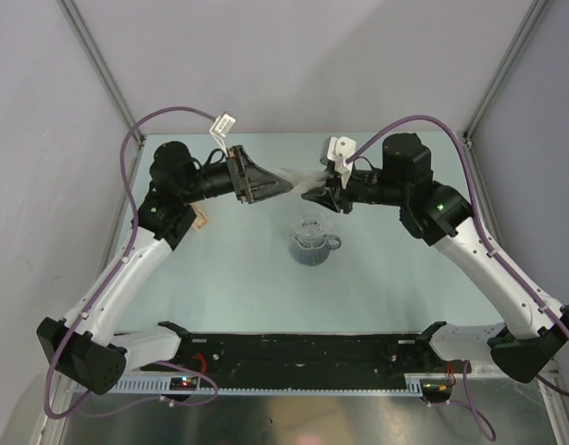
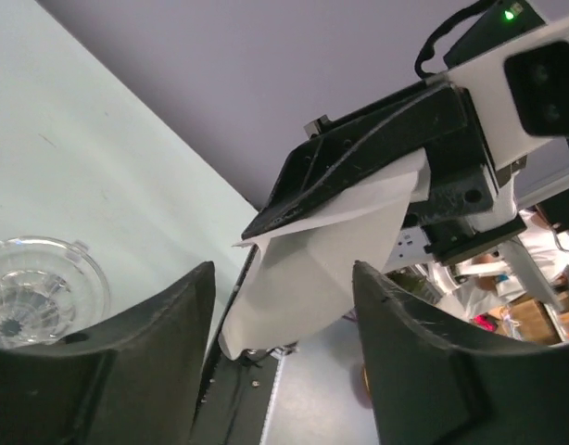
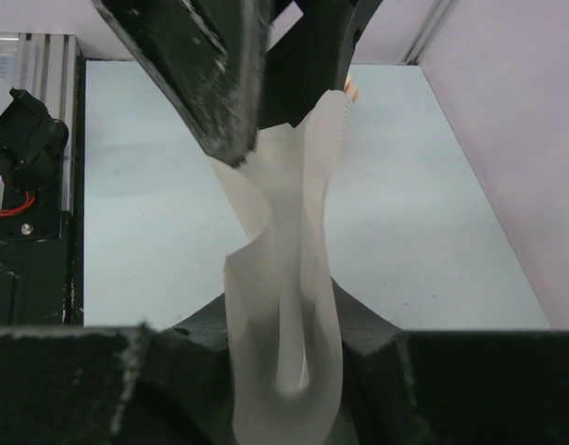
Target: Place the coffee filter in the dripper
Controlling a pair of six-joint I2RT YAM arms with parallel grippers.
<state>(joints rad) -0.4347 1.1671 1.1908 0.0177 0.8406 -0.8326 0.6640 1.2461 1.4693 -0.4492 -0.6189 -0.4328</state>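
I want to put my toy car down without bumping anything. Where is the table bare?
Bare table lies between the dripper and the black rail, and on both sides of the dripper. It is crowded on the dripper's far side, where the left end effector and right end effector meet at the coffee filter.

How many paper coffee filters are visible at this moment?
1. The coffee filter is up in the air, pinched in the right gripper, just beyond the dripper in the top view. Others may be hidden from view.
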